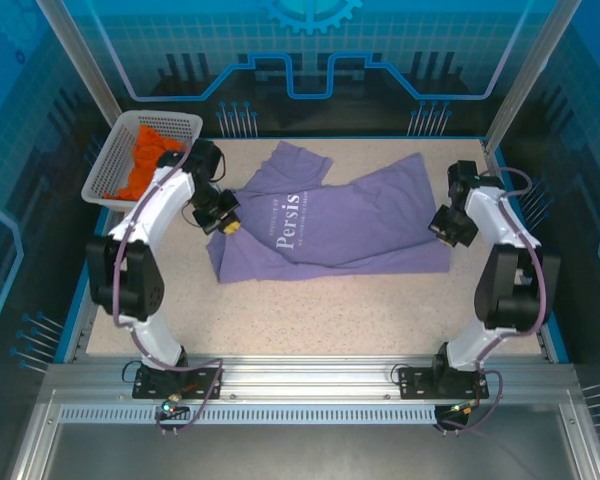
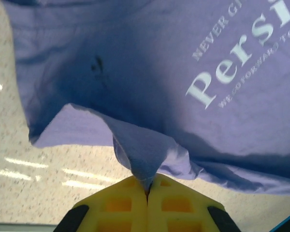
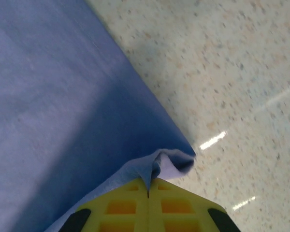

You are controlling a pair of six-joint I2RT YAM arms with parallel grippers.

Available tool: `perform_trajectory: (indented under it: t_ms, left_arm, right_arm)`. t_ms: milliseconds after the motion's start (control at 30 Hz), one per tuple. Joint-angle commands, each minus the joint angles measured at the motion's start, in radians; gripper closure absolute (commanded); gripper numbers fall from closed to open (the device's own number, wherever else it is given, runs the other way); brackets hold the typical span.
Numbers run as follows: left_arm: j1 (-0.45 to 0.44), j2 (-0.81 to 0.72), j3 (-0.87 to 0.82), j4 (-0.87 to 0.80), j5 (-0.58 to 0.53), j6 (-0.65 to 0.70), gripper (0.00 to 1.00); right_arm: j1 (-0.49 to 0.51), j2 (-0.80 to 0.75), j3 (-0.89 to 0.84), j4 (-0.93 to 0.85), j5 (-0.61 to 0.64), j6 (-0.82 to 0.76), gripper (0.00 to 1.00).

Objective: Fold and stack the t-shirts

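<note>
A lavender-purple t-shirt (image 1: 350,222) with white chest lettering lies spread and wrinkled across the middle of the table. My left gripper (image 1: 229,226) is shut on a pinch of its cloth (image 2: 144,159) near the shirt's left side, the yellow fingertips (image 2: 125,203) pressed together with fabric pulled up between them. My right gripper (image 1: 442,226) is shut on the shirt's right edge, where a folded corner (image 3: 171,162) is pinched between the yellow fingertips (image 3: 179,203). The bright orange t-shirt (image 1: 148,160) lies bunched in the basket at the back left.
A white plastic mesh basket (image 1: 185,124) sits at the table's back left corner, just behind the left arm. Bare speckled tabletop (image 1: 320,315) lies in front of the purple shirt. Blue-lit walls and a raised rim (image 1: 510,195) enclose the table.
</note>
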Motion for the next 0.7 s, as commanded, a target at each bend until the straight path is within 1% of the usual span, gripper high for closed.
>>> perform_trajectory:
  t_ms: [0, 133, 233, 333, 400, 467, 500, 567, 600, 633, 667]
  left_arm:
    - [0.046, 0.112, 0.091, -0.007, 0.056, 0.058, 1.0]
    - [0.057, 0.261, 0.239, -0.036, 0.058, 0.078, 1.0]
    - [0.057, 0.357, 0.344, -0.05, 0.07, 0.075, 1.0]
    - [0.057, 0.435, 0.441, -0.056, 0.058, 0.06, 1.0]
    - [0.055, 0.471, 0.496, -0.056, 0.057, 0.047, 0.92]
    - [0.051, 0.482, 0.531, -0.033, 0.054, 0.03, 0.78]
    - [0.051, 0.477, 0.537, -0.016, 0.046, 0.022, 0.75]
    - [0.051, 0.448, 0.525, 0.028, 0.016, 0.008, 0.74]
    - [0.052, 0.431, 0.515, 0.052, 0.008, 0.001, 0.68]
    - [0.054, 0.417, 0.504, 0.077, 0.014, -0.006, 0.58]
    - [0.054, 0.405, 0.5, 0.089, 0.011, -0.011, 0.5]
  right_arm:
    - [0.005, 0.121, 0.118, -0.034, 0.025, -0.069, 1.0]
    - [0.002, 0.261, 0.229, -0.07, 0.01, -0.09, 1.0]
    - [-0.007, 0.327, 0.283, -0.078, -0.009, -0.088, 1.0]
    - [-0.014, 0.391, 0.342, -0.095, -0.029, -0.092, 1.0]
    - [-0.019, 0.432, 0.383, -0.119, -0.029, -0.095, 1.0]
    - [-0.028, 0.457, 0.407, -0.135, -0.046, -0.092, 1.0]
    - [-0.038, 0.458, 0.41, -0.136, -0.055, -0.089, 1.0]
    - [-0.057, 0.448, 0.4, -0.127, -0.076, -0.076, 1.0]
    - [-0.067, 0.442, 0.395, -0.121, -0.091, -0.072, 1.0]
    - [-0.075, 0.439, 0.394, -0.121, -0.107, -0.068, 1.0]
    - [-0.082, 0.439, 0.393, -0.121, -0.124, -0.064, 0.95]
